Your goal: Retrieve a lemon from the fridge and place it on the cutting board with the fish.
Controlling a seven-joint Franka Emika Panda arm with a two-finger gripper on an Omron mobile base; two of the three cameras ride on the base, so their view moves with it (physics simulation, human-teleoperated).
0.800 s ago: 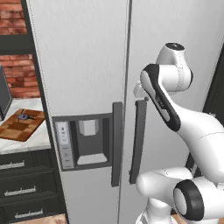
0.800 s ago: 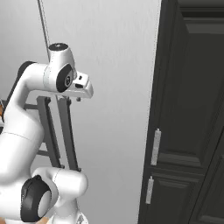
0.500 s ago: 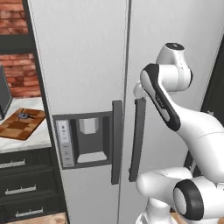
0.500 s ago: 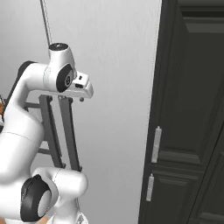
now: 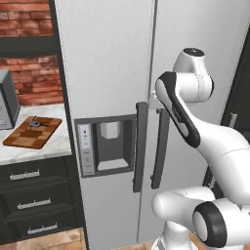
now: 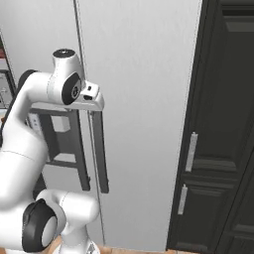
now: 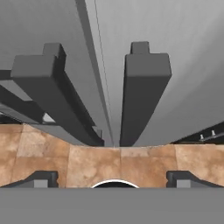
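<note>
The fridge (image 5: pixel 107 73) is shut, both doors closed, so the lemon must be inside where I can't see it. The robot's gripper (image 7: pixel 112 177) is wide open and holds nothing. It looks down along the 2 dark handles (image 7: pixel 142 94) and sits near the top of the right one. The cutting board (image 5: pixel 31 133) with the fish (image 5: pixel 35 123) waits on the counter to the left. I'd say almost all the job is left.
</note>
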